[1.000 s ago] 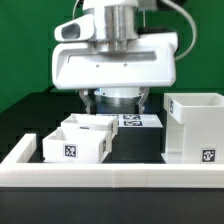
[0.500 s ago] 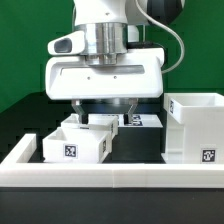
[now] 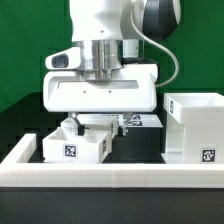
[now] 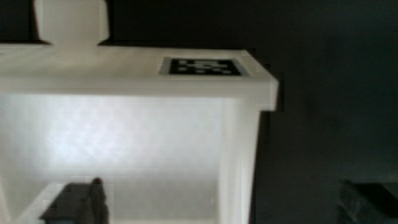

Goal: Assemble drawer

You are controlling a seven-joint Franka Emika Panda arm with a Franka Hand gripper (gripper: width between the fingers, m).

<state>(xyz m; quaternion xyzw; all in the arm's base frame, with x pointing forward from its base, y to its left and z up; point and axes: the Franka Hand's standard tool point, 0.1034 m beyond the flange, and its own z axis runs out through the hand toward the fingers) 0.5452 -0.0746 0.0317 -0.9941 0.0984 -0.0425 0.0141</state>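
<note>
Two small white open-top trays stand at the exterior view's left: a front one (image 3: 70, 148) with a tag on its face, and a rear one (image 3: 93, 126) just behind it. The taller white housing (image 3: 195, 125) stands at the right. My gripper (image 3: 97, 123) hangs low over the front tray, jaws open and empty. In the wrist view my gripper (image 4: 222, 205) straddles a side wall of a tray (image 4: 134, 140) that has a tag (image 4: 205, 67) on its rim. One fingertip (image 4: 75, 200) is over the tray's inside. The other is over the black table.
The marker board (image 3: 141, 120) lies on the black table behind the gripper. A long low white rail (image 3: 110, 178) runs along the table's front edge and left side. A blurred white shape (image 4: 71, 20) shows beyond the tray in the wrist view.
My gripper has come down and moved toward the exterior view's left, from above the marker board to just over the front tray. The trays and housing have not moved.
</note>
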